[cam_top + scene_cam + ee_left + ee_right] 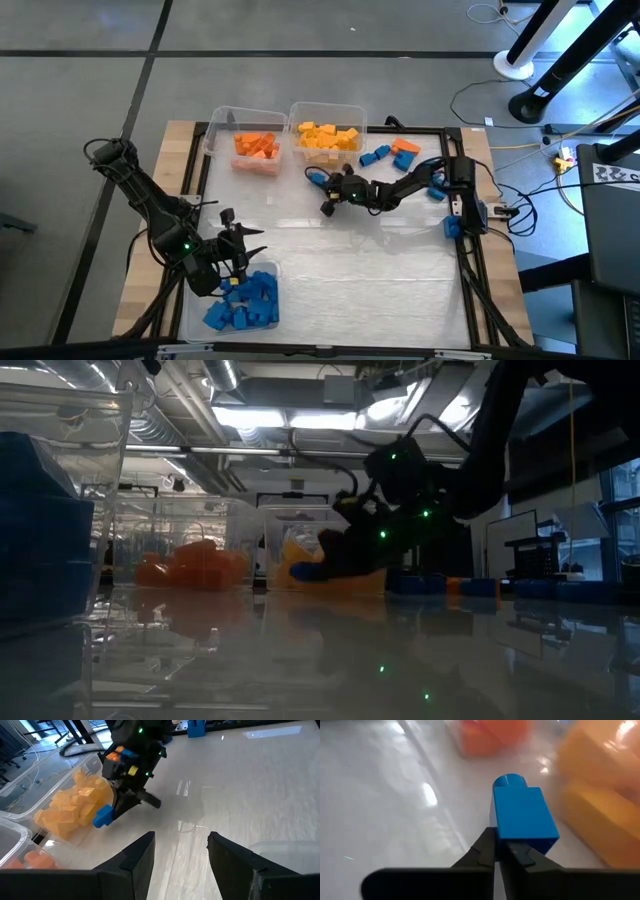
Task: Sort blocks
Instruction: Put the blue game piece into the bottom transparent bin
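We judge the sort well along: 3 clear plastic bins (222, 128) already hold orange bricks (256, 146) at 11 o'clock, yellow bricks (328, 136) at 12 and blue bricks (246, 302) at 7. Our right gripper (321, 180) is pinched on a small blue plastic brick (522, 816) just beside the yellow bin. Our left gripper (180, 851) waits with fingers apart above the blue bin. Loose blue and orange bricks (392, 152) remain at 1 o'clock

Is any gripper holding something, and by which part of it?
The right gripper pinches a blue block by its bottom edge. The left gripper is open, holding nothing.
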Tool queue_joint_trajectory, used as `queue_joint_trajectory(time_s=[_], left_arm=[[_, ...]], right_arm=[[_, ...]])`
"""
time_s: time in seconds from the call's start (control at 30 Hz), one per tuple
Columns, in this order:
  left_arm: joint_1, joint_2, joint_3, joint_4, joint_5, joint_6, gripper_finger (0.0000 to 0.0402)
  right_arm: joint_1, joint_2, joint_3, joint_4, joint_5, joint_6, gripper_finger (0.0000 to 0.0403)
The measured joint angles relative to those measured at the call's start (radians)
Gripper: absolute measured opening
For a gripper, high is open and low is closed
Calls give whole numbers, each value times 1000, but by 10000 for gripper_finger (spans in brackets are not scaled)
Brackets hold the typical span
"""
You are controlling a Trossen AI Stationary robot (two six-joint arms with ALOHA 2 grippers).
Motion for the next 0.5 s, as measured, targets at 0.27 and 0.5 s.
queue_joint_trajectory(time_s=[0.27, 0.5], left_arm=[[-37, -22, 0, -87, 0, -64, 169], [-65, -63, 0, -166, -27, -163, 169]], right_arm=[[112, 0, 0, 337, -164, 0, 13], [247, 0, 27, 533, -183, 7, 7]])
